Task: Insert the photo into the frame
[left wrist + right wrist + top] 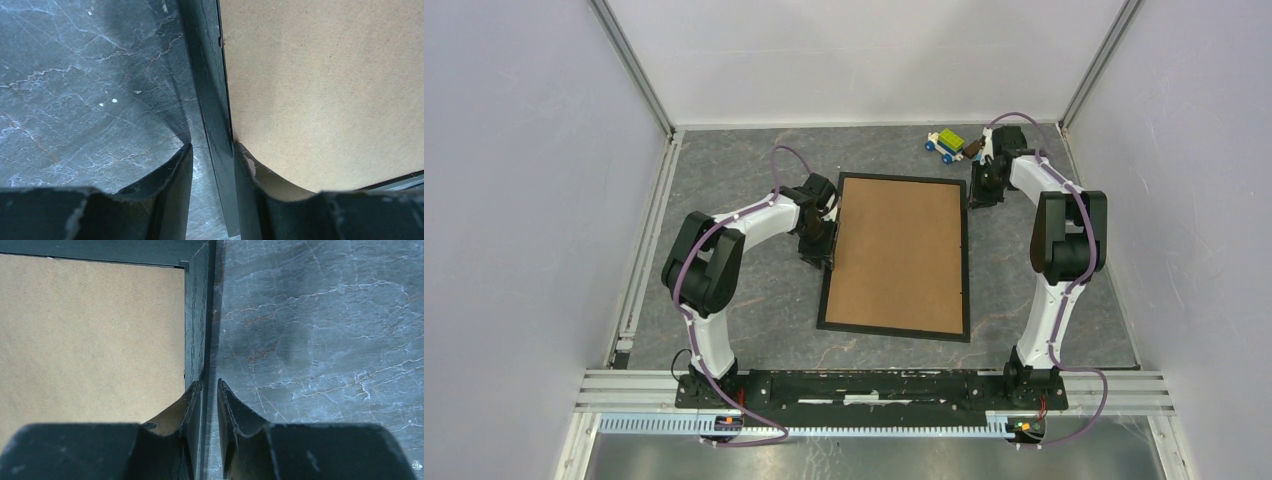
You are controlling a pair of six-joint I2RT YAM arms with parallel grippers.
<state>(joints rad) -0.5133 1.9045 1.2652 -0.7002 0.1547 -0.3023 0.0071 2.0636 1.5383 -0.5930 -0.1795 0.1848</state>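
Note:
The black frame [894,331] lies flat in the middle of the table, its opening filled by a brown backing board [899,255]. The photo is out of view. My left gripper [824,250] stands over the frame's left rail [207,75]. Its jaws [212,145] are open astride the rail, with bare table between the outer finger and the rail, while the inner finger rests at the board's [325,85] edge. My right gripper [977,195] is by the far right corner. Its jaws [209,381] stand narrowly open over the right rail's [196,315] outer edge, a strip of table showing between them.
A small toy car of coloured bricks [948,146] sits at the back right, just behind the right gripper. White enclosure walls stand on three sides. A metal rail [874,385] carrying both arm bases runs along the near edge.

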